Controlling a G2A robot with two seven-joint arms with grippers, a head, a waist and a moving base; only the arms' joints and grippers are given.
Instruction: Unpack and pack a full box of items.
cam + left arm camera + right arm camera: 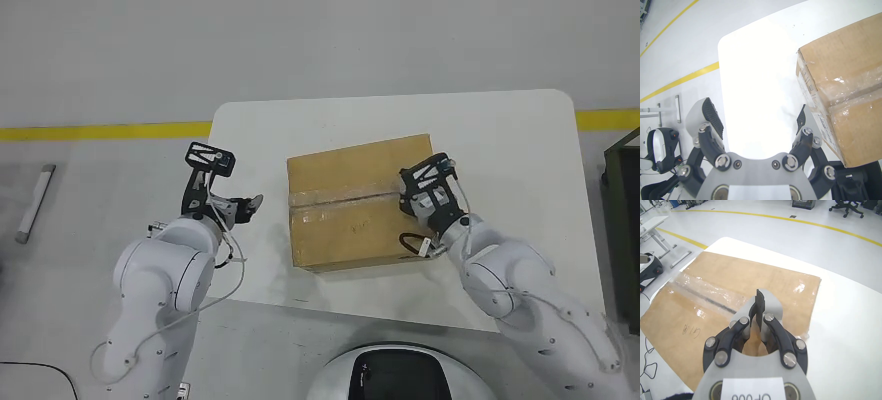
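The left gripper [232,182] [754,106] hangs over the left side of the white table [500,130], jaws spread wide with nothing between them, one fingertip just beside the box's left wall. The cardboard box [350,200] [848,75] [715,275] sits mid-table, flaps down and taped [702,292] along the seam. The right gripper [415,190] [759,296] is over the box's right end, at the seam, pads pressed together on nothing.
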